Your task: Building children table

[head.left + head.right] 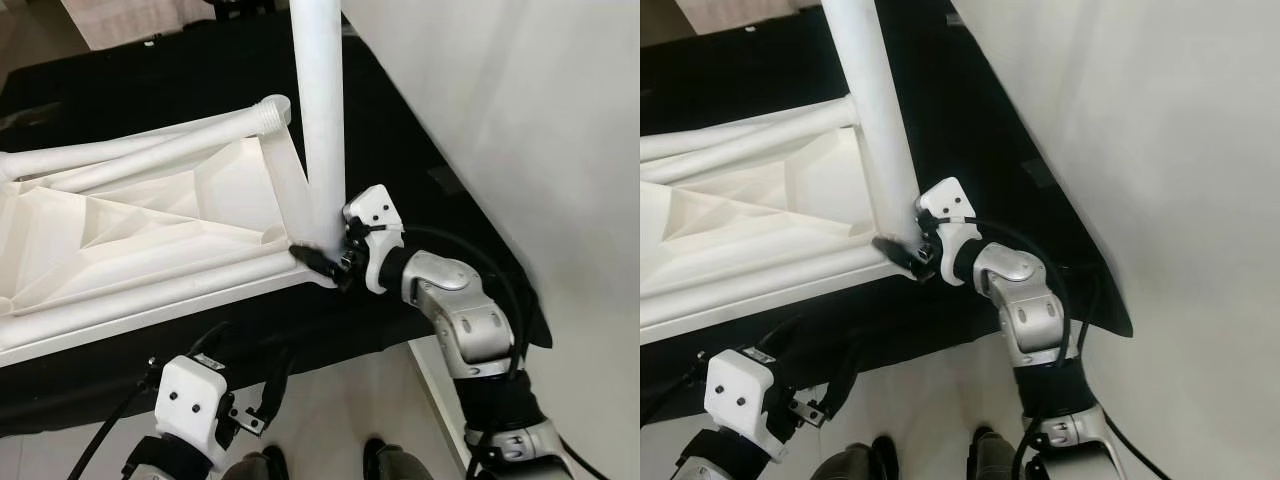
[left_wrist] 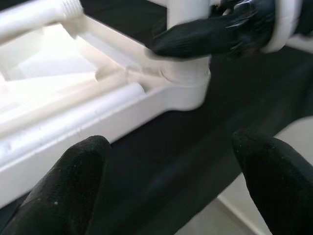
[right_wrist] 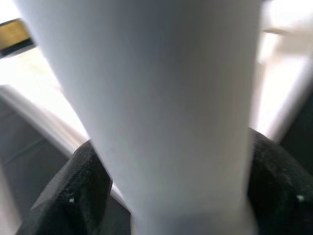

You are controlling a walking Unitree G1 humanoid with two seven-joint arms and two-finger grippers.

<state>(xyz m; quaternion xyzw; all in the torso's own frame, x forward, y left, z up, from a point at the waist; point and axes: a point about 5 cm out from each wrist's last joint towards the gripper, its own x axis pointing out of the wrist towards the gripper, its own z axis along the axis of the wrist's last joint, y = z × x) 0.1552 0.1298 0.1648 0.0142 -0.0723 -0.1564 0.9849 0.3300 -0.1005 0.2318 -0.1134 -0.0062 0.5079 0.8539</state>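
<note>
A white plastic tabletop (image 1: 150, 240) lies upside down on a black cloth. One white table leg (image 1: 320, 110) stands upright in its near right corner socket (image 2: 188, 83). My right gripper (image 1: 325, 260) is shut on the base of that leg, with a black finger on each side of the leg (image 3: 171, 112). Two more white legs (image 1: 140, 150) lie across the tabletop's far side, threaded ends toward the upright leg. My left gripper (image 2: 171, 181) is open and hangs low below the table's near edge, holding nothing.
The black cloth (image 1: 400, 140) covers a low surface that ends at a white wall (image 1: 520, 120) on the right. Pale floor (image 1: 340, 400) lies in front of it, with my feet near the lower edge.
</note>
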